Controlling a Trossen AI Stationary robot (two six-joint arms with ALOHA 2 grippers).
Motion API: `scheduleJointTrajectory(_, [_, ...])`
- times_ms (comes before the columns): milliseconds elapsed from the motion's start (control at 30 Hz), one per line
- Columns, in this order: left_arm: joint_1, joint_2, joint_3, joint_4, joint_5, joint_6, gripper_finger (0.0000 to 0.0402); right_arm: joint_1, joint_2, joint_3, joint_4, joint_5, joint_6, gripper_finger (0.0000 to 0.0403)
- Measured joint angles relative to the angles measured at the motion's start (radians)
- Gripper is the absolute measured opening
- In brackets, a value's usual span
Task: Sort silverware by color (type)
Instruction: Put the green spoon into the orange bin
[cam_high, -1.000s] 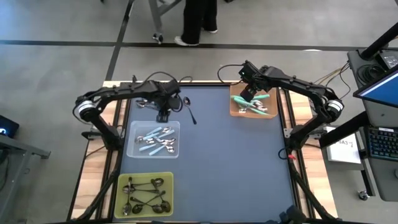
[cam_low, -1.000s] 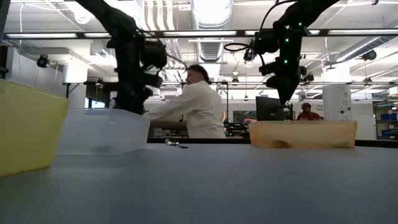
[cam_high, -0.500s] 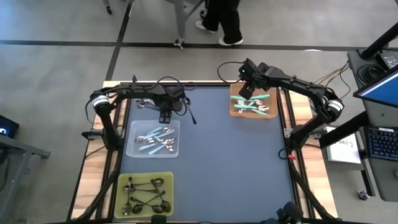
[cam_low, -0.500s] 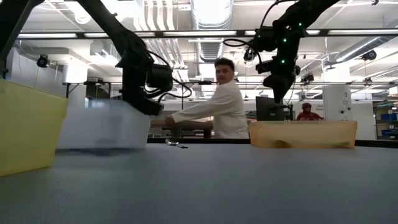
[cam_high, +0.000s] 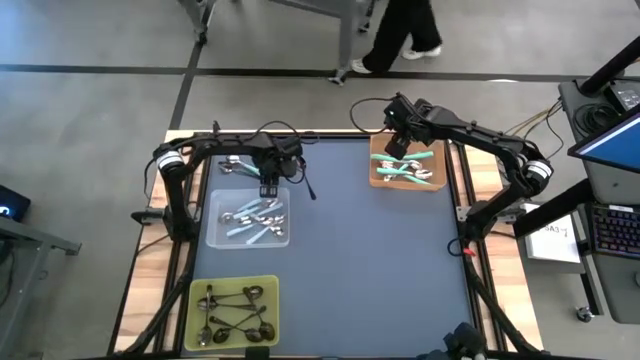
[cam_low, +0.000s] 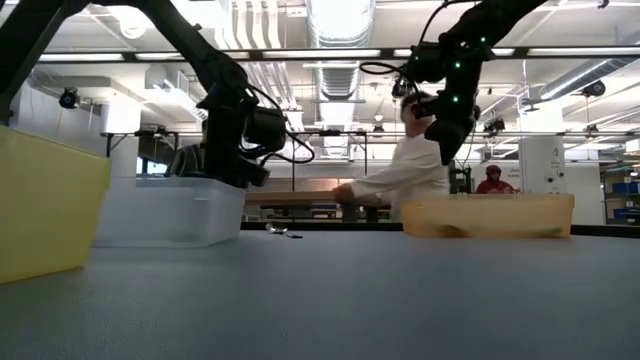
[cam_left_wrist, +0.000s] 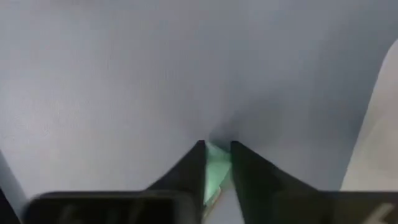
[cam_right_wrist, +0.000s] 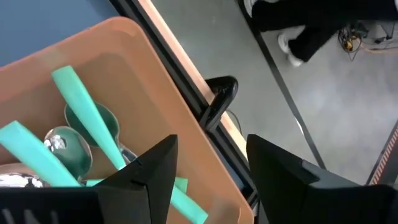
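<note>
My left gripper (cam_high: 268, 187) points down at the blue-grey table just past the far edge of the clear tray (cam_high: 218, 238), its fingers shut on a teal piece (cam_left_wrist: 216, 167), seemingly a spoon's handle. The clear tray holds pale blue-handled spoons (cam_high: 252, 221). My right gripper (cam_high: 398, 146) hangs open over the far edge of the orange tray (cam_high: 375, 177), which holds teal-handled spoons (cam_right_wrist: 87, 109). Dark metal spoons (cam_high: 232, 312) lie in the yellow tray (cam_high: 272, 285). Loose spoons (cam_high: 236, 166) lie on the table at the far left. My left gripper pinches the teal piece (cam_left_wrist: 215, 163) between its two fingertips. The fingers come from above, pointing down at the table. Only this small strip shows between them, so which part of the spoon it is and how it lies cannot be told.
A dark spoon (cam_high: 306, 186) lies on the table right of my left gripper. The middle and near right of the table mat (cam_high: 380, 270) are bare. A person stands behind the table's far edge (cam_low: 400, 180).
My left gripper has come down to the table by the clear tray's far edge, and its fingers have shut on the teal piece. Behind the table, the person has walked toward the right.
</note>
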Motion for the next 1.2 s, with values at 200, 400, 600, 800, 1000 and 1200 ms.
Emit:
scheduleJointTrajectory(200, [0.000,-0.002,0.005,-0.005,0.008,-0.072,0.0009,0.000,0.000,0.000,0.051,0.000,-0.026,0.0185])
scheduleJointTrajectory(400, [0.003,-0.003,0.077,-0.005,0.032,-0.098,0.0001,0.000,0.000,0.000,0.073,0.000,-0.018,0.0185])
scheduleJointTrajectory(600, [0.012,-0.006,0.148,-0.049,0.035,-0.101,0.0000,0.000,0.000,0.000,0.065,0.000,0.008,0.0185])
scheduleJointTrajectory(800, [0.062,-0.006,0.117,-0.171,0.032,-0.067,0.0006,0.000,0.000,0.000,0.056,-0.001,0.055,0.0185])
scheduleJointTrajectory(1000, [0.095,-0.006,0.082,-0.201,0.032,-0.069,0.0048,0.000,0.000,0.000,0.057,-0.001,0.055,0.0185])
scheduleJointTrajectory(1200, [0.103,-0.006,0.080,-0.206,0.032,-0.028,0.0105,0.000,0.000,0.000,0.061,-0.001,0.066,0.0185])
